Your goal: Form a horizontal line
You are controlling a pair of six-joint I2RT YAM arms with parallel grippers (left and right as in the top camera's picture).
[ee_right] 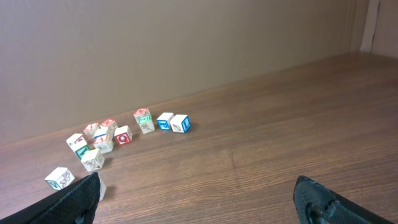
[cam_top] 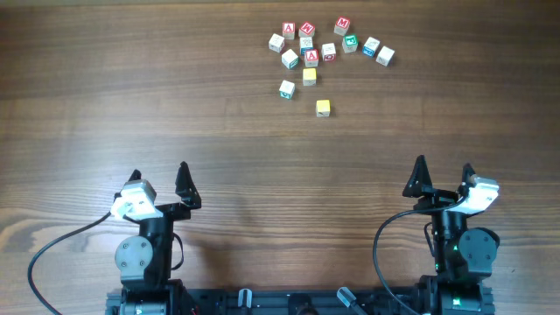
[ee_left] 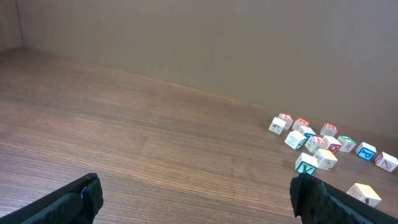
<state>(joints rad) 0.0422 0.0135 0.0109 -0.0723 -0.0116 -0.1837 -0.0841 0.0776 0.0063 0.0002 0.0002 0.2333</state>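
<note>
Several small wooden letter cubes lie in a loose cluster [cam_top: 319, 48] at the far middle of the table. No straight row of three cubes shows. A yellow cube [cam_top: 323, 108] sits alone nearest me, with a pale cube [cam_top: 309, 76] and a white cube with green marking [cam_top: 287, 88] just beyond it. Cubes with red letters [cam_top: 311, 59] lie in the cluster. The left wrist view shows the yellow cube [ee_left: 364, 194] at lower right. My left gripper [cam_top: 158, 179] [ee_left: 196, 193] and right gripper [cam_top: 444, 168] [ee_right: 196, 196] are open, empty and far from the cubes.
The wooden table [cam_top: 175, 96] stretches bare between the grippers and the cubes. A plain wall [ee_left: 217, 43] stands behind the table's far edge. Black cables [cam_top: 52, 249] trail near the arm bases.
</note>
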